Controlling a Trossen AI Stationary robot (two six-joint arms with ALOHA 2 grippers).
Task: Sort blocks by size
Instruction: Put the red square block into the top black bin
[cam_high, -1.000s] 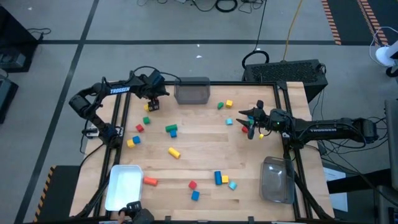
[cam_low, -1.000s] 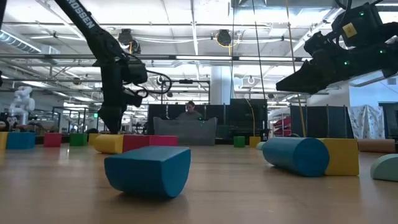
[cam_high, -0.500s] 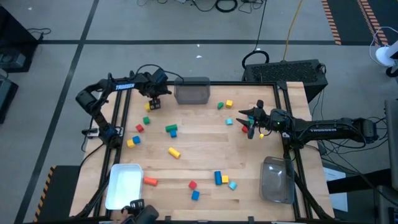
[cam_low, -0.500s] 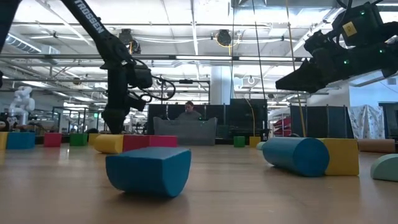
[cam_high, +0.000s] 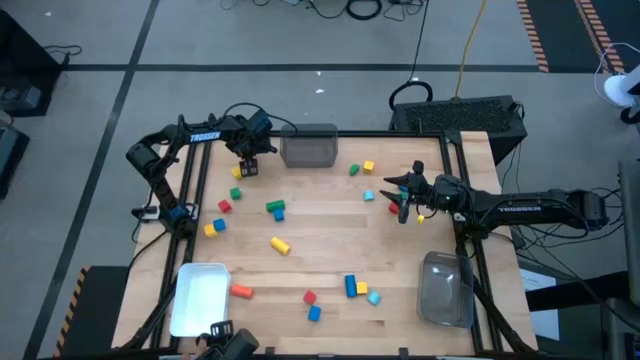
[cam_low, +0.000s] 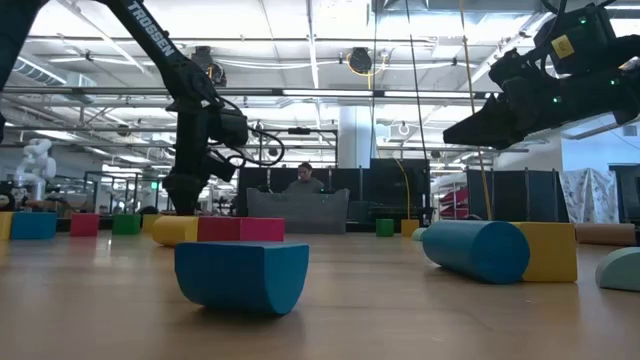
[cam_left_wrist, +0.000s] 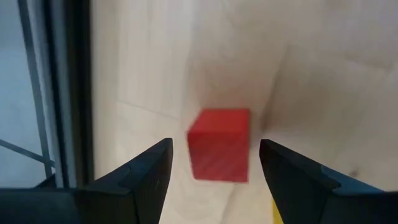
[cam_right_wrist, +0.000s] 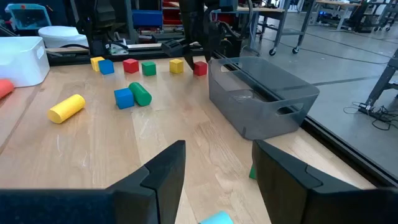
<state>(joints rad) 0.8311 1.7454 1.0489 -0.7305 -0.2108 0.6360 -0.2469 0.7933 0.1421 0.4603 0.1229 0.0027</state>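
High view. The left gripper (cam_high: 247, 160) hangs at the far left corner of the table (cam_high: 330, 235), just beside the grey bin (cam_high: 309, 146), over a red cube (cam_high: 240, 170) that is partly hidden beneath it. The right gripper (cam_high: 400, 190) hangs over the right part of the table, near a cyan block (cam_high: 369, 195). The other blocks lie scattered: a yellow cylinder (cam_high: 280, 245) near the middle, a blue bar (cam_high: 350, 286) toward the near edge, and a green piece (cam_high: 275, 206) left of centre. A white bin (cam_high: 200, 298) stands at the near left corner and a clear bin (cam_high: 445, 289) at the near right.

Low view. The left gripper (cam_low: 185, 192) reaches down to table height among the far blocks. The right gripper (cam_low: 470, 130) is raised well above the table and touches nothing. A blue half-round block (cam_low: 242, 277) lies nearest the camera.

Left wrist view. The fingers (cam_left_wrist: 146, 171) stand apart, one on each side of the red cube (cam_left_wrist: 221, 144), with a gap to the cube on both sides; the cube rests on the table and is not gripped.

Right wrist view. The fingers (cam_right_wrist: 165, 171) stand parted and empty, holding nothing, above the table. The grey bin (cam_right_wrist: 261, 96) lies ahead.
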